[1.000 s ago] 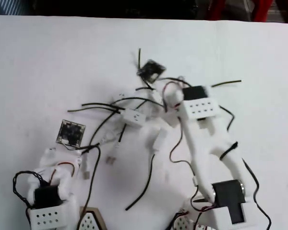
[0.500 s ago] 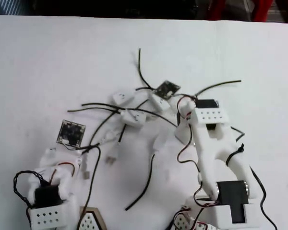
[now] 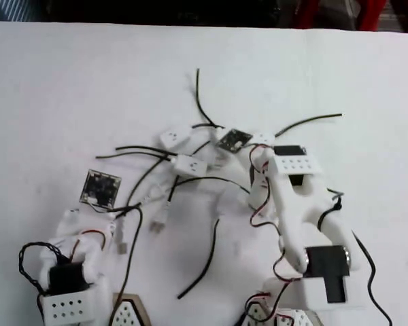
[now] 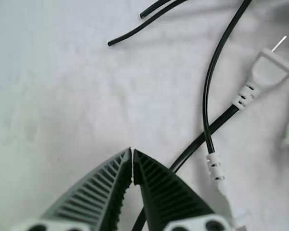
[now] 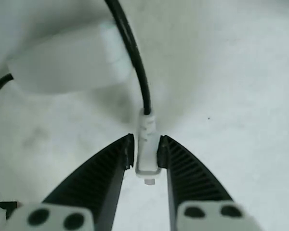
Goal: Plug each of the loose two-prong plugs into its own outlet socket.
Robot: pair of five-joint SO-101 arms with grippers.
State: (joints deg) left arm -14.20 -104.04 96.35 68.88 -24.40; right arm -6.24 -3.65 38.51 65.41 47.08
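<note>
We see our right gripper pinching a white plug between its fingers, its black cord running on past a white outlet socket just beyond the tips. Our left gripper has its fingers pressed together tip to tip; a loose two-prong plug lies well apart from them on the table, beyond a black cable.
</note>
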